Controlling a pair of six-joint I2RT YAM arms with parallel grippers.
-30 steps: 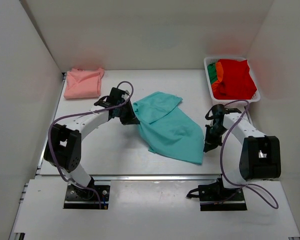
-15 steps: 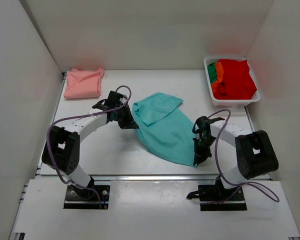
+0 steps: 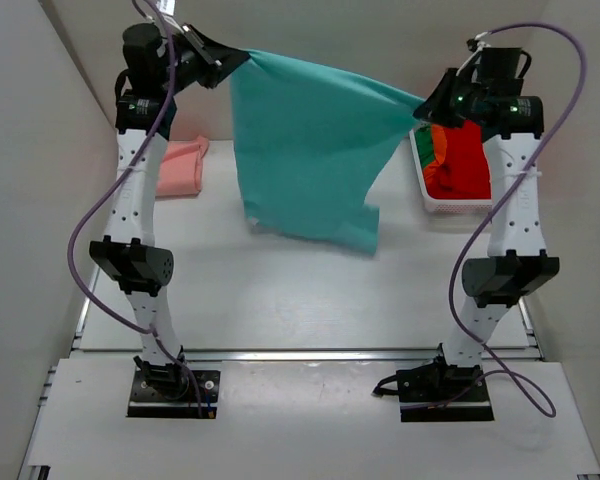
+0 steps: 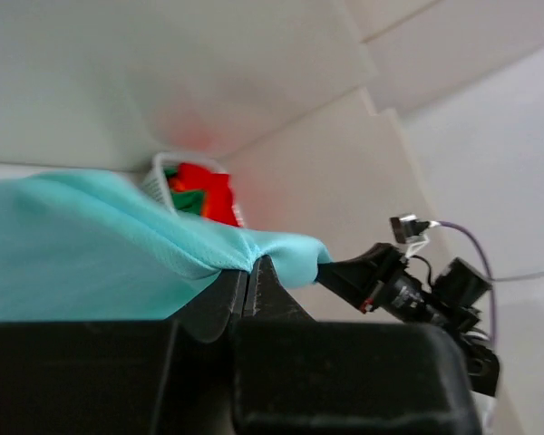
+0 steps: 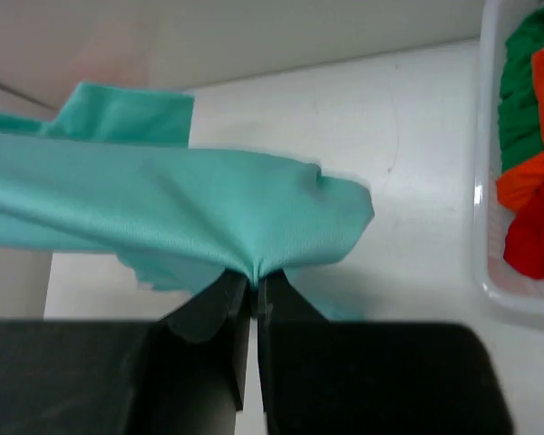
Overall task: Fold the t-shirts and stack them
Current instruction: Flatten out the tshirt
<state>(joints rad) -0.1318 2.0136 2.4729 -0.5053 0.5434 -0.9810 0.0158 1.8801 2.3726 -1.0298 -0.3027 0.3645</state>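
Note:
The teal t-shirt (image 3: 310,150) hangs spread in the air high above the table, held by two corners. My left gripper (image 3: 228,62) is shut on its upper left corner; the pinch shows in the left wrist view (image 4: 250,265). My right gripper (image 3: 425,105) is shut on its upper right corner, seen in the right wrist view (image 5: 254,275). The shirt's lower edge hangs above the table. A folded salmon pink t-shirt (image 3: 180,165) lies at the far left, partly hidden by my left arm. Red (image 3: 468,155), orange and green shirts lie in the basket.
A white plastic basket (image 3: 427,205) stands at the far right, against the right wall. White walls close in the left, back and right sides. Both arms stand tall, with cables looping beside them.
Both arms have risen from low over the table to full height. The teal t-shirt, lying crumpled on the table before, now hangs stretched between the two grippers.

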